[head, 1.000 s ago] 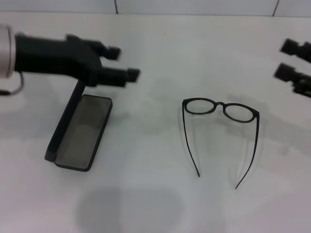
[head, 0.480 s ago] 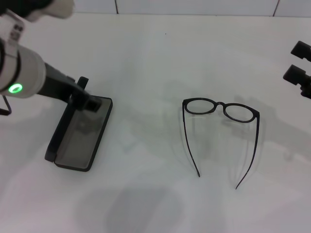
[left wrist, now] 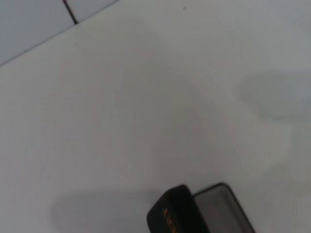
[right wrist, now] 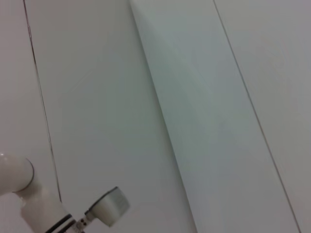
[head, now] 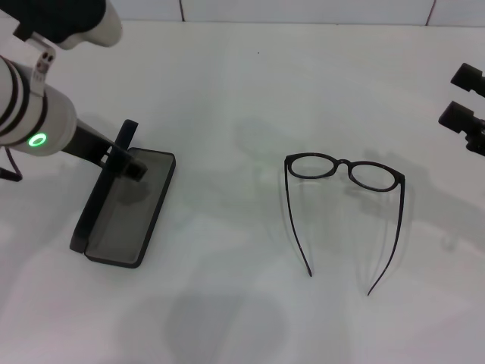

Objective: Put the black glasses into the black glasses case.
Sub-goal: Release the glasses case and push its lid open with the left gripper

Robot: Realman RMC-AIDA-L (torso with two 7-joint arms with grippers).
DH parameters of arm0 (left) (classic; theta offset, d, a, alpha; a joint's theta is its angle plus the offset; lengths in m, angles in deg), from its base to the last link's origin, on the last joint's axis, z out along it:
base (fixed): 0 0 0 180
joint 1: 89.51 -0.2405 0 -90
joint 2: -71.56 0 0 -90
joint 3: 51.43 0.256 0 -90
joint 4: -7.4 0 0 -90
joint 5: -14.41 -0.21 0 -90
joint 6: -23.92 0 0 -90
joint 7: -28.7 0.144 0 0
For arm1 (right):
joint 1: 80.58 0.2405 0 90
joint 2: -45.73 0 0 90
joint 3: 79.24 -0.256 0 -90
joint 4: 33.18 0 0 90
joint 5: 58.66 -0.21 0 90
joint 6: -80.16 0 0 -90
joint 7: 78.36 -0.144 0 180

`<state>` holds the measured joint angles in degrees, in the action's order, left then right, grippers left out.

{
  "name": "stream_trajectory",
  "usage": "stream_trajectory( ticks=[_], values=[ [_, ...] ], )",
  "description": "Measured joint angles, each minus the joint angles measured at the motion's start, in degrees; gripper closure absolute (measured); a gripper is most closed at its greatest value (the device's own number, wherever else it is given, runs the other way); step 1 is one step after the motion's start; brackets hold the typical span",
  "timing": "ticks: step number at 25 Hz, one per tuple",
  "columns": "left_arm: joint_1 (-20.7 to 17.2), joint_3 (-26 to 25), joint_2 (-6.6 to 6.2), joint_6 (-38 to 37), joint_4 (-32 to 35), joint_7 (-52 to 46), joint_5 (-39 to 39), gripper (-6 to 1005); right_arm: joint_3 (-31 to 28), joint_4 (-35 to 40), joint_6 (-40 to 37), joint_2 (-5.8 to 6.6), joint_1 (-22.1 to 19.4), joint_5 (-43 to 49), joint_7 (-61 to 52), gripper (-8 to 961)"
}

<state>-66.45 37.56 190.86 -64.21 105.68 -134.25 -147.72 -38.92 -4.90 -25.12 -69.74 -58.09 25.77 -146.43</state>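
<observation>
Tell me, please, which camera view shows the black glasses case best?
The head view: the black glasses case lies open there, grey lining up and lid raised, with the left gripper at its far end. The left wrist view catches only one corner; the right wrist view shows none.

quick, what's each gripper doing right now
left gripper: at the glasses case lid, open or shut cannot be told
right gripper: open, empty, at table's far right

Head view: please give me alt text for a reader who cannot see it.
Black glasses lie unfolded on a white table, untouched, temple arms pointing toward the robot. To the left stands an open black glasses case, lid upright, with the left pincer at its far end by the lid. The right pincer hangs open at the right edge.
</observation>
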Motion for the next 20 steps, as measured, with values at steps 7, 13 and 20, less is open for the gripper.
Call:
stream_trajectory(
  ticks=[7, 13, 20],
  values=[
    [2.2, -0.7, -0.4, 0.7, -6.0, 0.5, -0.1, 336, 0.0, -0.2, 0.2, 0.05, 0.0, 0.0, 0.2, 168],
    [2.5, -0.3, -0.58, 0.4, -6.8, 0.6, -0.2, 357, -0.1, -0.2, 0.1, 0.06, 0.0, -0.1, 0.2, 171],
    [2.3, -0.2, -0.56, 0.3, -6.5, 1.1, -0.3, 607, -0.2, -0.9, 0.0, 0.09, -0.1, -0.1, 0.2, 174]
  ],
)
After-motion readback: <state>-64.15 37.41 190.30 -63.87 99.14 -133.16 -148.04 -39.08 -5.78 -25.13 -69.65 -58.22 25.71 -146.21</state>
